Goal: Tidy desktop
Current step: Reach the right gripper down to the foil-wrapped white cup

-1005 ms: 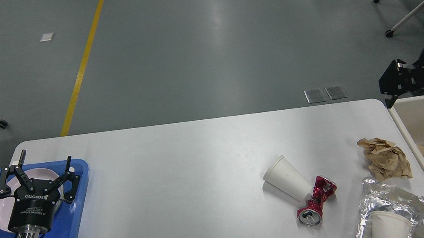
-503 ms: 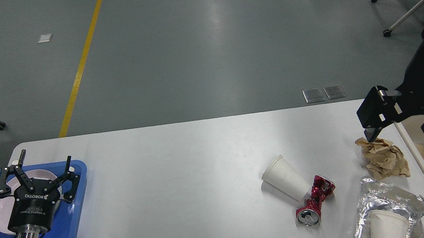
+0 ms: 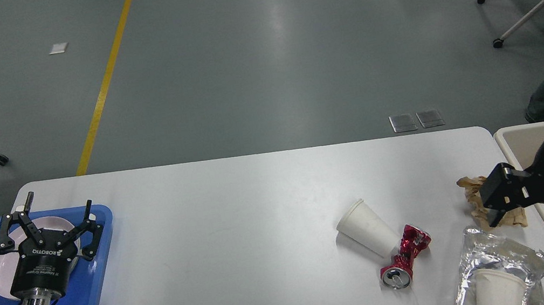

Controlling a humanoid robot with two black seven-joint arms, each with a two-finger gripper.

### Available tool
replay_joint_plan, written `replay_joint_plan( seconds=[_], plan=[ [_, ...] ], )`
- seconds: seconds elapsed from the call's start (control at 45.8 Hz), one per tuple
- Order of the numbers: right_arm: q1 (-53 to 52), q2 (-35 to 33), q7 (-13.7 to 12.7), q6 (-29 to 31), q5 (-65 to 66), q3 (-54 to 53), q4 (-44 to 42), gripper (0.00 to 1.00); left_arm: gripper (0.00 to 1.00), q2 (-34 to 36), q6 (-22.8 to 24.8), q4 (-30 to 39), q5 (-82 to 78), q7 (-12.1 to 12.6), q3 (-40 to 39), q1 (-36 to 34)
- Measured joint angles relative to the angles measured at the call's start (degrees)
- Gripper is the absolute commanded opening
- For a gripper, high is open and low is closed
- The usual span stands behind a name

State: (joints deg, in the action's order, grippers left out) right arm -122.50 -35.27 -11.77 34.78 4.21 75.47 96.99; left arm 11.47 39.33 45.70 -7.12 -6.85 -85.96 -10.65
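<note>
— Across nearly the whole lower view lies what?
— The large white rectangular desktop (image 3: 241, 233), with a blue plastic tray (image 3: 99, 267) at its left end and a beige plastic bin (image 3: 516, 141) beside its right edge.
— And the arms?
— Left gripper (image 3: 46, 223) hangs over the tray's pale round plate (image 3: 1, 266), fingers spread apart. Right gripper (image 3: 497, 196) is over the crumpled brown paper (image 3: 472, 191), fingers also spread apart.
— Smaller things?
— Crinkled silver foil bag (image 3: 506, 252), tipped white paper cup (image 3: 366, 227) touching a crushed red can (image 3: 403, 257).
</note>
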Motion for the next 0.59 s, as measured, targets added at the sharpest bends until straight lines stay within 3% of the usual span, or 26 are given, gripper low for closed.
replay_joint_plan(
  seconds=[0.175,0.284,0.371,0.59],
  plan=[
    [12.2,-4.0,-0.9,-11.6,1.6,-1.7,-1.1,0.95,0.97,0.0,0.0,0.0,0.0,0.0,0.0,0.0],
    [17.6,-3.8,-1.0,-15.1,1.1,-7.3,-1.1,0.94,0.97,0.0,0.0,0.0,0.0,0.0,0.0,0.0],
    [22.8,-2.5,-1.6,-17.5,0.8,-13.8,-2.2,0.94,0.97,0.0,0.0,0.0,0.0,0.0,0.0,0.0],
    [31.0,5.2,-6.2,-22.9,-4.3,-21.4,-7.8,0.94,0.97,0.0,0.0,0.0,0.0,0.0,0.0,0.0]
  ],
)
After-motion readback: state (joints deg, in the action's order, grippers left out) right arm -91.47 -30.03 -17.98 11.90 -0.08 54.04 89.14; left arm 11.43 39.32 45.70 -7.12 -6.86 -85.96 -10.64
